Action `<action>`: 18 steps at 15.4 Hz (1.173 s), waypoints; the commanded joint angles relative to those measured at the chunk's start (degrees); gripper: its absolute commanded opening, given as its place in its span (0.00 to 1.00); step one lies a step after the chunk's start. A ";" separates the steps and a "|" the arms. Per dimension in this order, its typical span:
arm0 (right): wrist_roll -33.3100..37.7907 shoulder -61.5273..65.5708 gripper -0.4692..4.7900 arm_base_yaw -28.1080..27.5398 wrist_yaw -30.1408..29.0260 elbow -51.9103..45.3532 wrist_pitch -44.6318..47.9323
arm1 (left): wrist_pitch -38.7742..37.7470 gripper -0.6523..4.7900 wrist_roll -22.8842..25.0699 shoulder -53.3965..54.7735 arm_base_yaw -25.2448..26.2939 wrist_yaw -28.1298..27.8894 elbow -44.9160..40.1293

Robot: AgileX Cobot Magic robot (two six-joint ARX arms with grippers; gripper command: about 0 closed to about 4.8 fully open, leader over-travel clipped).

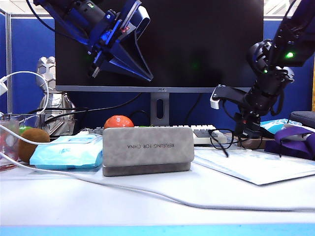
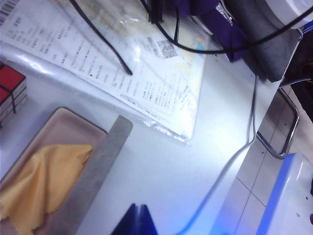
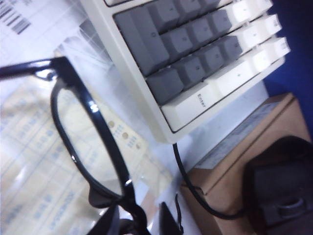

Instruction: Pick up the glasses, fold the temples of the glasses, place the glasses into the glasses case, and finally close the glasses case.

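The left gripper (image 1: 93, 73) hangs high over the left side of the table in front of the dark monitor (image 1: 197, 44), well above everything; its blue fingers (image 2: 137, 221) are pressed together with nothing between them.

The right gripper (image 1: 247, 132) is down low on the right, right at the glasses (image 1: 227, 139). In the right wrist view the black frame (image 3: 88, 142) runs down into the space between the dark fingertips (image 3: 168, 220), at the bridge end of the near lens. The jaws stand partway apart around the frame; can't tell for sure whether they actually pinch it, since the contact sits at the picture's edge.

The glasses are on the right side of the table, just beside the white-and-grey keyboard (image 3: 195, 68), over a plastic-sleeved printed sheet (image 1: 256, 167). One temple (image 1: 222, 146) angles down to the sheet, so the temples are unfolded.

The glasses case (image 1: 147, 150) sits mid-table, well apart from the glasses, grey lid standing with the lettering upside down toward the exterior camera. The left wrist view shows it open: tan lining (image 2: 63, 129) and a yellow cloth (image 2: 39, 186) inside.

Beside the case on the left lies a light-blue wipes pack (image 1: 66, 152); an orange (image 1: 118, 122) is behind the case. A white cable (image 1: 147, 191) runs across the front of the table.
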 commanded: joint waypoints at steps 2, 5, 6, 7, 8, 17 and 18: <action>0.09 1.14 0.12 -0.07 0.20 1.49 -2.97 | 0.50 0.15 0.24 -0.07 -0.04 0.39 0.13; 0.42 0.98 0.10 -0.09 0.31 4.07 -7.56 | 0.50 0.15 0.26 -0.07 -0.02 0.37 0.13; 2.95 0.48 0.10 -0.09 -0.02 5.03 -7.87 | 0.50 0.15 0.26 -0.07 -0.04 0.37 0.13; 8.61 -0.55 0.10 -0.09 -0.35 6.82 -8.00 | 0.50 0.15 0.26 -0.07 -0.04 0.37 0.13; 10.97 -1.36 0.10 -0.09 -0.42 7.78 -8.37 | 0.50 0.15 0.24 -0.07 -0.04 0.39 0.13; 23.17 2.99 0.09 -1.97 13.33 11.85 -5.33 | 0.96 0.15 0.24 -0.07 -0.04 0.39 0.13; 28.02 3.37 0.09 -2.43 11.39 11.85 -6.32 | 0.98 0.15 0.22 -0.07 -0.04 0.39 0.13</action>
